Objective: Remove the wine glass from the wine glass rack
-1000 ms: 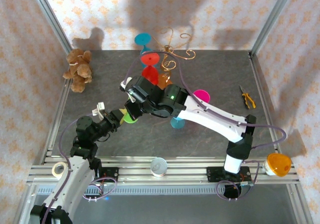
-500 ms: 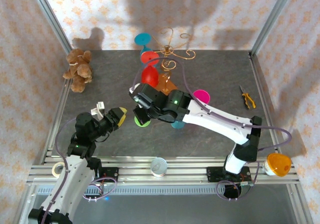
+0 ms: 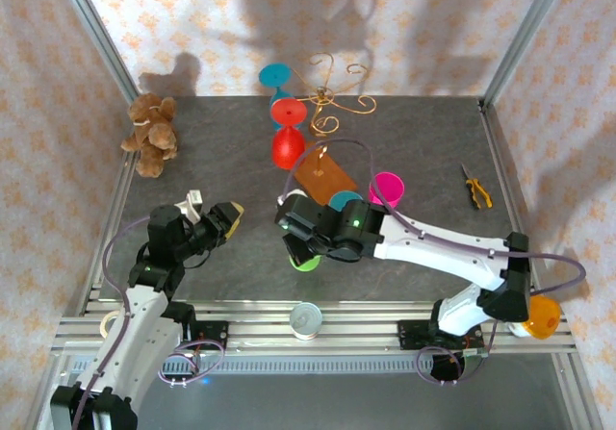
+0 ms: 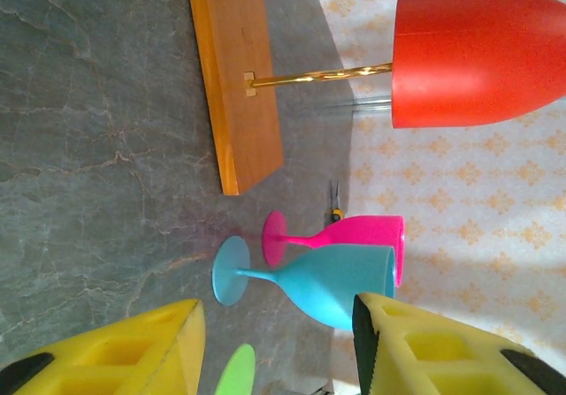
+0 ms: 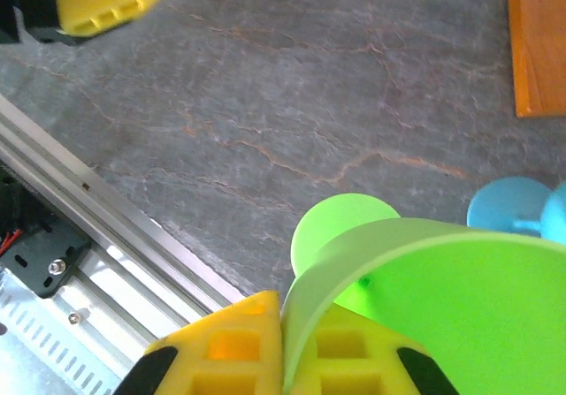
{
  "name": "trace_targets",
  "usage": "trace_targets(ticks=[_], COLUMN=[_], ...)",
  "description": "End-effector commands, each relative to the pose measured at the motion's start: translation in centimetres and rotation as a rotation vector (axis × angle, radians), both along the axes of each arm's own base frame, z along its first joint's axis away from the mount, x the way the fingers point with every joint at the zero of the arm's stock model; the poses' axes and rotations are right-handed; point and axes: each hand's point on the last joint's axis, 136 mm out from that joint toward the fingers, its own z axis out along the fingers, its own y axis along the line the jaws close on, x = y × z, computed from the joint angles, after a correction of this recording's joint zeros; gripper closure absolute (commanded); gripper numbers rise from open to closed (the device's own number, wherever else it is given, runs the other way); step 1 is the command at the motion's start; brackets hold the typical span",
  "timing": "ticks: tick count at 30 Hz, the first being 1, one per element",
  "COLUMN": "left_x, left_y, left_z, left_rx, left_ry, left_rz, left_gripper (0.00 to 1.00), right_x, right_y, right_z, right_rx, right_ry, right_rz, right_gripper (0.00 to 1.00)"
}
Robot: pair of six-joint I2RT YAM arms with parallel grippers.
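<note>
The right claw point(image 5: 283, 329) is pinching the rim of the green wine glass point(image 5: 424, 298) — the thin wall sits squeezed between its two yellow fingers. The glass is off the gold wine glass rack point(image 3: 325, 95), down low over the grey table point(image 3: 212, 170), near the front rail. The left claw point(image 4: 276, 324) is spread apart with nothing in it. A red glass point(image 3: 287, 147) hangs on the rack — a pink glass point(image 3: 388, 189) and a light blue glass point(image 4: 327, 280) stand side by side near its wooden base point(image 3: 325, 173).
</note>
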Motion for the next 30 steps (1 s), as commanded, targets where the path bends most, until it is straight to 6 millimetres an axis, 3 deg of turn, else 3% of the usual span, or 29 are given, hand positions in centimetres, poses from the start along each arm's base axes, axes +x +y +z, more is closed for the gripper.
trace_targets(ticks=[1, 18, 30], left_x=[0.7, 1.3, 1.4], left_y=[0.5, 0.7, 0.7], left_z=[1.4, 0.2, -0.2], left_rx=[0.046, 0.056, 0.056], left_ry=[-0.046, -0.016, -0.008], left_rz=[0.012, 0.026, 0.025], left_gripper=[0.54, 0.54, 0.54], right_x=[0.3, -0.2, 0.8], right_y=[-1.8, -7.2, -7.6], right_z=[0.3, -6.1, -6.8], right_rx=[0.029, -0.090, -0.086], right_ry=[-0.025, 0.036, 0.030], right_rz=[-0.095, -0.245, -0.278], right_gripper=[1.00, 1.00, 1.00])
